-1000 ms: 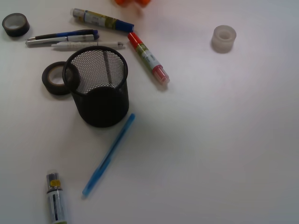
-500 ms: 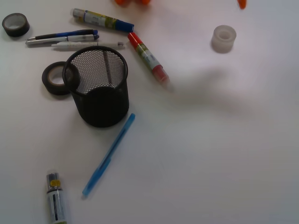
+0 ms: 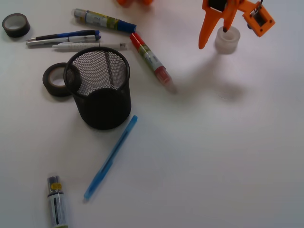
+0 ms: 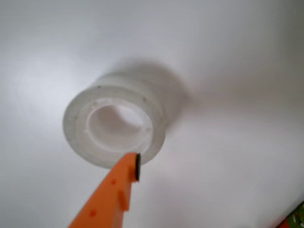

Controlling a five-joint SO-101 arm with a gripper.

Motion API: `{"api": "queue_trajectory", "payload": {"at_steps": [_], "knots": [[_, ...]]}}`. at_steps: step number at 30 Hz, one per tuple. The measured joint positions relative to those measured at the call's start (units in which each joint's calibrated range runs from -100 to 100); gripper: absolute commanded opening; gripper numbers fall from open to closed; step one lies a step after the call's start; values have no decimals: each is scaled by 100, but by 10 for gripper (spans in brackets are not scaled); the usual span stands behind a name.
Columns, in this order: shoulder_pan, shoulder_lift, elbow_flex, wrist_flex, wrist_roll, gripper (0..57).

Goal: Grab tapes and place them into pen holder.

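Desk (image 3: 228, 156) — white, carrying all items. Holder (image 3: 99, 88) stands upright at left-centre; nothing visible inside. Pincer (image 3: 216, 38) is spread wide and grips nothing: one finger (image 3: 205, 28) points down left of the clear tape (image 3: 227, 40), the other over its core. Black tapes — one (image 3: 56, 80) touching the holder, one (image 3: 15, 24) at far left.

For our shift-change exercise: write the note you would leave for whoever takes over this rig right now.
End effector: open, nothing held, over the whitish tape, one finger at its rim, the other beside it.
Black tapes: one touching the pen holder on its left, the other at the far left corner.
Done: nothing visible in the holder.
Left: all three tapes, whitish first.
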Motion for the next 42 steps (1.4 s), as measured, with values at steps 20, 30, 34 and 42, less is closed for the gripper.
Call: {"api": "queue_trajectory", "payload": {"at_steps": [20, 30, 34, 42], "knots": [[-281, 714, -18, -803, -147, 398], [-363, 1254, -225, -1460, -151, 274], [-370, 1254, -225, -1460, -151, 0], [-370, 1263, -252, -1434, 190, 3]]}}
